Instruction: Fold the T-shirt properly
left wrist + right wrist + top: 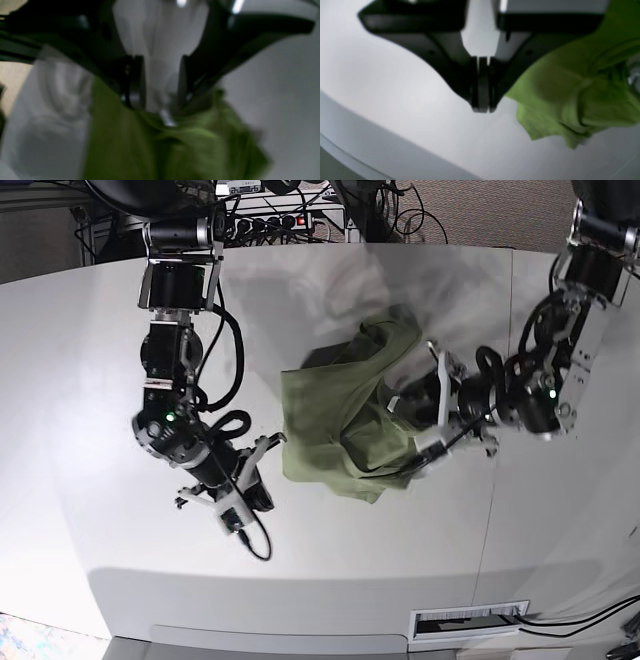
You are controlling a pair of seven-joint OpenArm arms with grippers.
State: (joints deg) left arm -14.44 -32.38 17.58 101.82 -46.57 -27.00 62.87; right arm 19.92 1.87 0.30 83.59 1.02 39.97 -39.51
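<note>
Base view: crumpled T-shirt (330,415), long axis running from upper right to lower left; left gripper (412,423) partly open at its edge, right gripper (262,498) closed, empty.

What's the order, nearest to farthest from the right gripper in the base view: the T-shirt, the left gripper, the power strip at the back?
1. T-shirt, just beside the right gripper, toward the table's middle.
2. Left gripper, at the shirt's far edge.
3. Power strip, behind the table.
</note>
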